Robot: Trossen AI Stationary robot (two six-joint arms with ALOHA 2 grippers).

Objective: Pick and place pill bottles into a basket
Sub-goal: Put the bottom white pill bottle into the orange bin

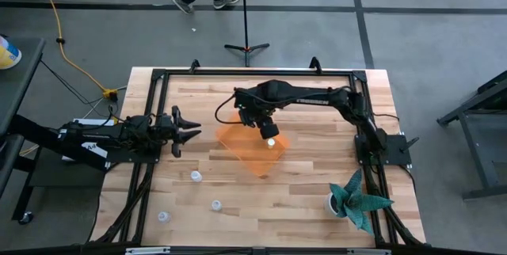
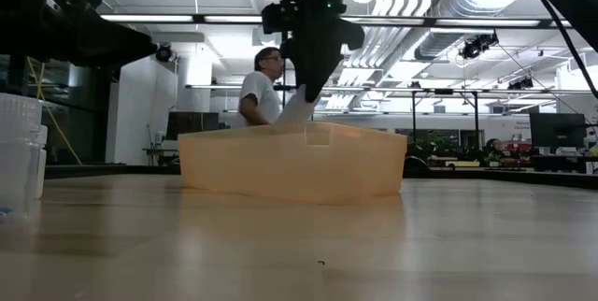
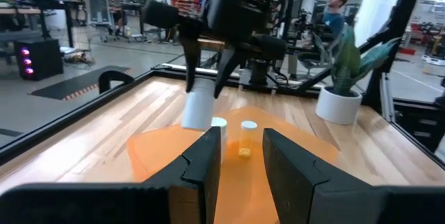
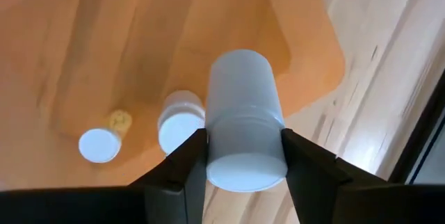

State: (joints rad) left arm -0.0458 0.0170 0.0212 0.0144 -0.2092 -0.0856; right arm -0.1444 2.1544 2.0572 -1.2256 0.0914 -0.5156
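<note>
While the left gripper [image 1: 192, 134] waits with jaws parted, right gripper [image 1: 269, 135] clamps a pill bottle [image 4: 242, 129] above the orange basket [image 1: 238, 140], two bottles [image 4: 179, 128] inside, three more [image 1: 196, 176] on the wooden surface [image 1: 301, 199]

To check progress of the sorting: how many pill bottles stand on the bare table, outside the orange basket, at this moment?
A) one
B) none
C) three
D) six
C: the high view shows three pill bottles on the wood outside the basket, at and, while the right gripper holds another bottle above the basket.
</note>
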